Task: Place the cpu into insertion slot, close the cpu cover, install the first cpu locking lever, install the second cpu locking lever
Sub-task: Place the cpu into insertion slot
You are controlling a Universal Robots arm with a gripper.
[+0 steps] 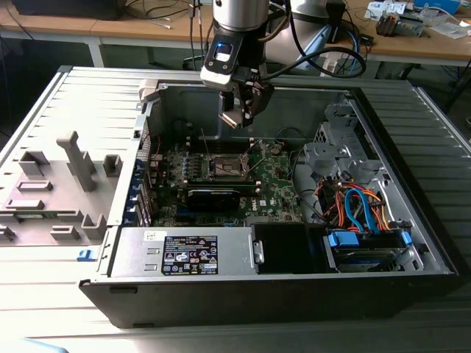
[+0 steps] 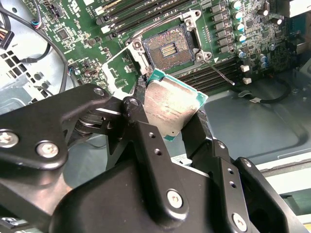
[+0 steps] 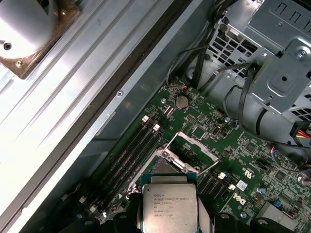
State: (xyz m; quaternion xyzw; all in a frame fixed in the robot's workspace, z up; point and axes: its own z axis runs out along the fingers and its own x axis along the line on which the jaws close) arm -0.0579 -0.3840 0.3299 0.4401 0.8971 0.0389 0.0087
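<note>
While the ribbed grey table (image 1: 73, 95) carries the open computer case (image 1: 294, 298) lying on its side, the arm (image 1: 239, 15) reaches down into it from above. Green board (image 1: 276, 187) sits on the case floor, with the drive cage (image 1: 338, 147) and cables (image 1: 353, 206) toward the exterior view's right. Claw (image 1: 246, 110) hangs over the board, well clear of it, roughly above the socket area.

Cover (image 3: 200, 144): swung up, a silver frame standing off the board, not down. One locking lever (image 2: 218, 71) sticks out free beside the socket, unlatched. Socket (image 2: 167, 46): bare, dark pin field exposed, nothing seated.

Chip (image 2: 172, 104): held in the claw, fingers clamped on two opposite edges, pale metal face visible in the second wrist view. It is tilted, not parallel to the board, in the air near the socket and apart from it. So the placing step is not done; cover and levers not yet closed.

Handling, my read:
- The chip is light, thin and fully stiff, with no flex to absorb error.
- The metal face looks slick, so an edge grip depends on squeeze alone, and any slip would likely show as the chip twisting between the fingers.
- The fragile parts are the underside contacts and the socket pins. Bent pins are the real risk, and it would tolerate no sideways scrub or push there.
- The right place to hold it is where it is held now: side edges only, nothing touching the underside.
</note>
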